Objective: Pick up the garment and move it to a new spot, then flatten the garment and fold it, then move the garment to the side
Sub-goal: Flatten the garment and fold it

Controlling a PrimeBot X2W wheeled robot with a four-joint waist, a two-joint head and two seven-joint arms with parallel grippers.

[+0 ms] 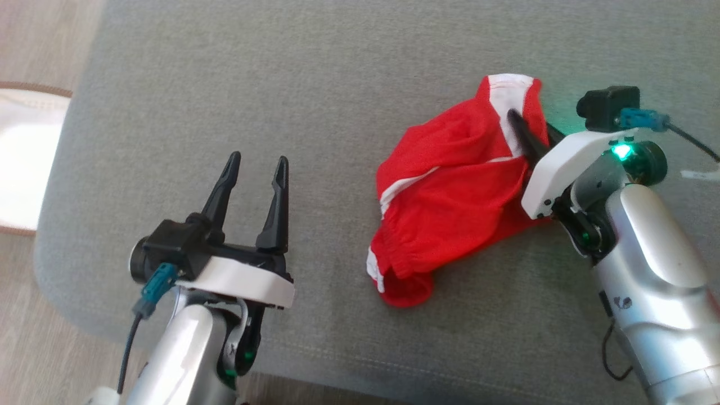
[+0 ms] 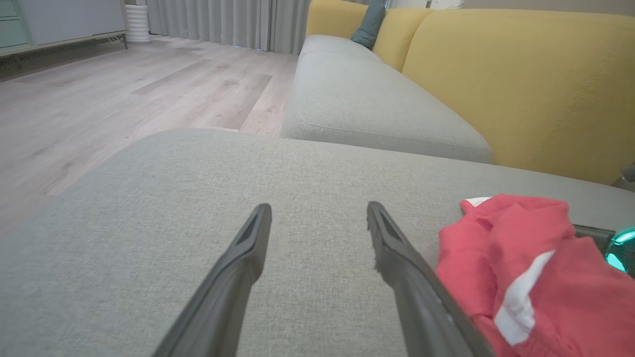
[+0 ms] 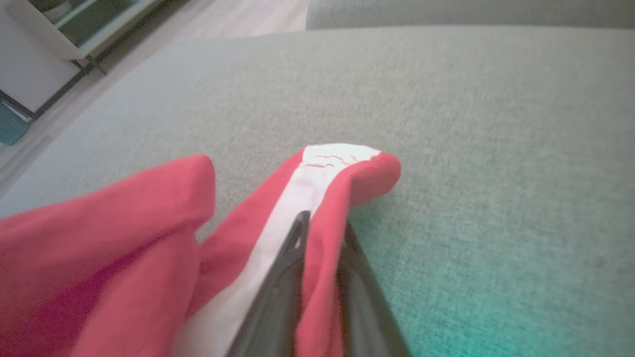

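The garment (image 1: 450, 185) is a crumpled pair of red shorts with white stripes, lying on the grey cushion right of centre. My right gripper (image 1: 520, 126) reaches into its upper right edge, and the right wrist view shows its two fingers closed on a fold of the garment (image 3: 317, 198) beside the white stripe. Well left of the cloth, my left gripper (image 1: 256, 166) hovers open above bare cushion with nothing between its fingers. In the left wrist view the garment (image 2: 521, 258) lies just right of the left gripper (image 2: 320, 213).
The grey cushion (image 1: 281, 84) is a wide ottoman; its rounded left and front edges drop to wooden floor (image 1: 34, 34). A pale rug (image 1: 22, 152) lies at far left. A grey and yellow sofa (image 2: 496, 74) stands beyond the ottoman.
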